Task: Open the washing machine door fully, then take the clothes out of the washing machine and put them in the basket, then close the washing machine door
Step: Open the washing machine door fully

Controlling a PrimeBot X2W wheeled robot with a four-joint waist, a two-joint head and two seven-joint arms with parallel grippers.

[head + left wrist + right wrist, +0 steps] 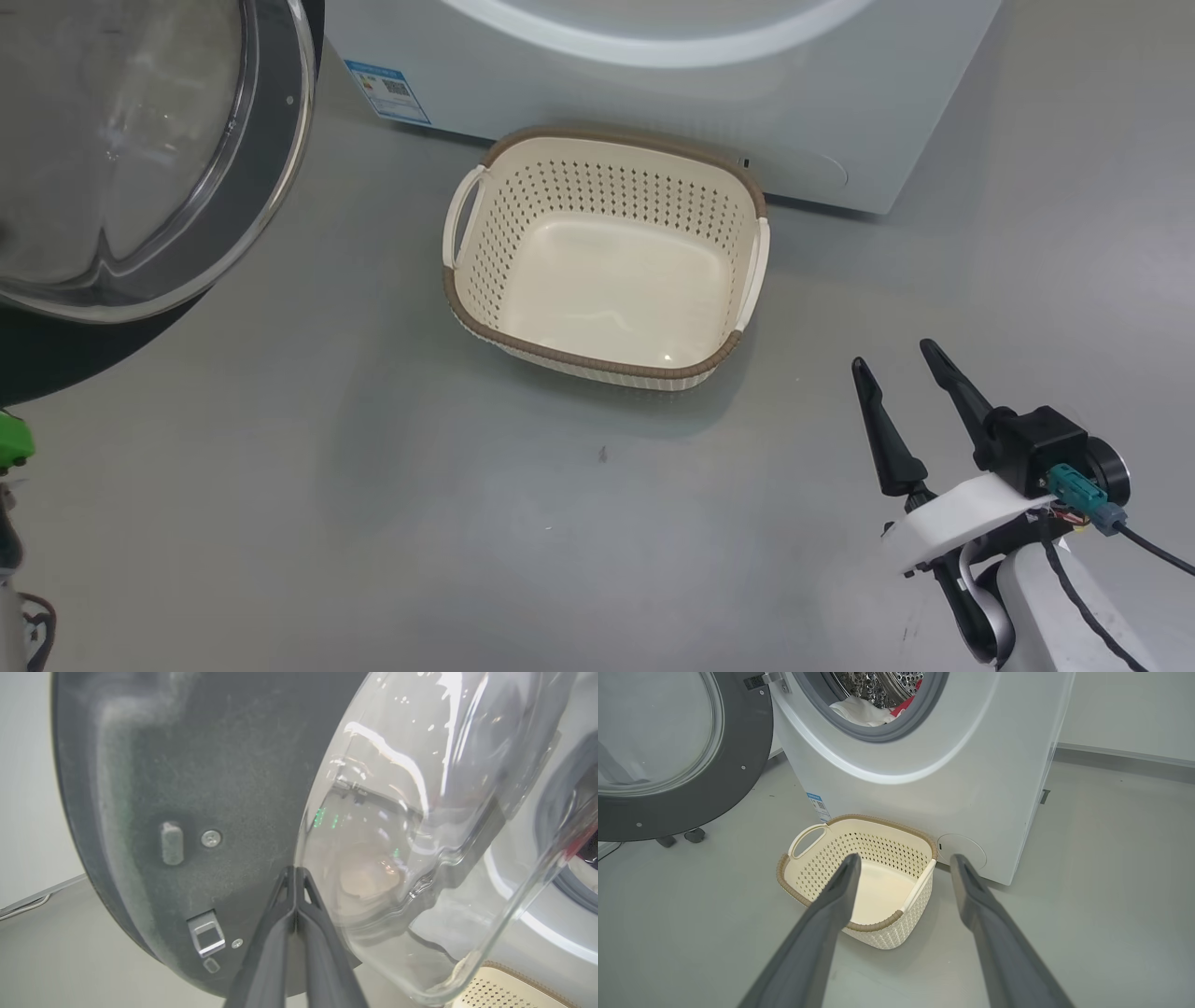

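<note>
The washing machine door (271, 187) stands swung open at the left, its glass bowl bulging outward. My left gripper (295, 870) is shut with nothing in it, its tips against the door's dark inner face (187, 765) beside the glass. The washing machine (971, 765) has its drum open; the clothes lie inside, white cloth (864, 711) and red fabric (906, 704). The cream basket (597, 187) sits empty on the floor before the machine (840, 93). My right gripper (892, 355) hangs open to the basket's right, and points at the basket (887, 935) in its wrist view (904, 858).
A blue sticker (387, 91) marks the machine's lower left corner. A round cover (962, 851) sits low on its front. Two small dark feet (682, 837) stand on the floor under the door. Grey floor spreads in front of the basket.
</note>
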